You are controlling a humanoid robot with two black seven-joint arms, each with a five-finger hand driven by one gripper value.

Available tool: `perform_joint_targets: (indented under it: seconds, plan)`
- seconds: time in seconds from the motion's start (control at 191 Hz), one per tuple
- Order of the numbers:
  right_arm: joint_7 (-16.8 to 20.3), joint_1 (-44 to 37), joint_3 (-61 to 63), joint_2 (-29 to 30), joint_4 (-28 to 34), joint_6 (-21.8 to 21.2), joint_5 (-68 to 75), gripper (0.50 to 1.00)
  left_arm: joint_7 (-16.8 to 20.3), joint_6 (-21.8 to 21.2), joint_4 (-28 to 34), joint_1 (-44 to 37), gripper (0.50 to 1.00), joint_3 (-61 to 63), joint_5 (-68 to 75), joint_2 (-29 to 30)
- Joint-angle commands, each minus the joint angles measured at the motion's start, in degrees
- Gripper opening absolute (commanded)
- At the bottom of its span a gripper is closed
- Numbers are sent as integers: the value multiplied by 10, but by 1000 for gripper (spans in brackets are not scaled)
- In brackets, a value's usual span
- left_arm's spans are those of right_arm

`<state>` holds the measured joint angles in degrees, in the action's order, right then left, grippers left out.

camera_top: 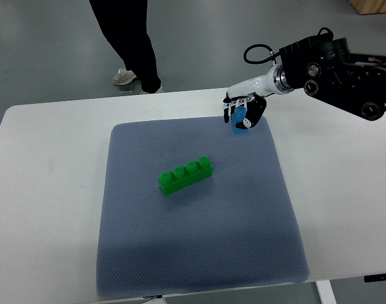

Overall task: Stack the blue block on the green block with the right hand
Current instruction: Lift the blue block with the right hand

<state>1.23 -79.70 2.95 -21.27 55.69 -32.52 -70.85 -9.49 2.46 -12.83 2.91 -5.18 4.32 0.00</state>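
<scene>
Item 1. Small blue plastic block (240, 122), one in count. Location: at the far right corner of the mat, inside the fingers of the right hand; whether it is lifted clear of the cloth or touching it cannot be told from this steep view.

Item 2. Right hand (243, 111), white and black, fingered, one in view. Its arm enters from the right edge. Fingers (234, 109) are curled around the blue block, clamped on it from above and the sides. The left hand does not appear.

Item 3. Long green plastic building block (185, 175) with four studs on top, one in count. Lies flat near the centre of the mat, tilted diagonally, well apart from the blue block and the hand. Nothing rests on it.

Item 4. Grey-blue textured fabric mat (199, 247), one, square, spread on the table.

Item 5. White table (47, 209), one.

Item 6. A person's dark-trousered legs (133, 38) and light shoes, standing on the grey floor beyond the far edge of the table; one person, partly seen.

Progress, judged: the grasp on the blue block looks made. Remaining: carry it toward the centre, align it over the studs of the green block, set it down, release. The stack is not yet begun.
</scene>
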Motion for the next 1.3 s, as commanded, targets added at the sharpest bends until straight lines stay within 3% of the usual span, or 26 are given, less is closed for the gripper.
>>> perform_joint_targets:
  seconds: [0.0, 0.189, 0.378, 0.635, 0.693, 0.866, 0.981, 0.997, 1.296]
  plan:
    - [0, -45, -2, -17, 57, -19, 47, 549, 0, 0, 0, 0, 1000, 0, 0, 0]
    - [-4, -110, -6, -8, 136, -15, 99, 549, 1, 0, 0, 0, 1000, 0, 0, 0]
    - [-6, -149, -6, 35, 148, 1, 115, 549, 0, 0, 1, 0, 1000, -1, -1, 0]
    - [-5, -144, -8, 90, 147, 38, 106, 549, 0, 0, 3, 0, 1000, -4, -1, 0]
    - [-1, -128, -10, 98, 144, 63, 103, 552, 0, 0, 5, 0, 1000, -5, -1, 0]
    - [2, -106, -11, 95, 139, 82, 87, 552, 0, 0, 5, 0, 1000, -5, -1, 0]
    - [26, -68, -8, 86, 139, 116, 75, 552, 0, 0, 4, 0, 1000, -5, -1, 0]
    - [37, -49, -5, 82, 139, 137, 77, 552, 0, 0, 4, 0, 1000, -5, -1, 0]
    - [46, 15, 4, 59, 140, 190, 71, 552, 0, 0, 6, 0, 1000, -3, -1, 0]
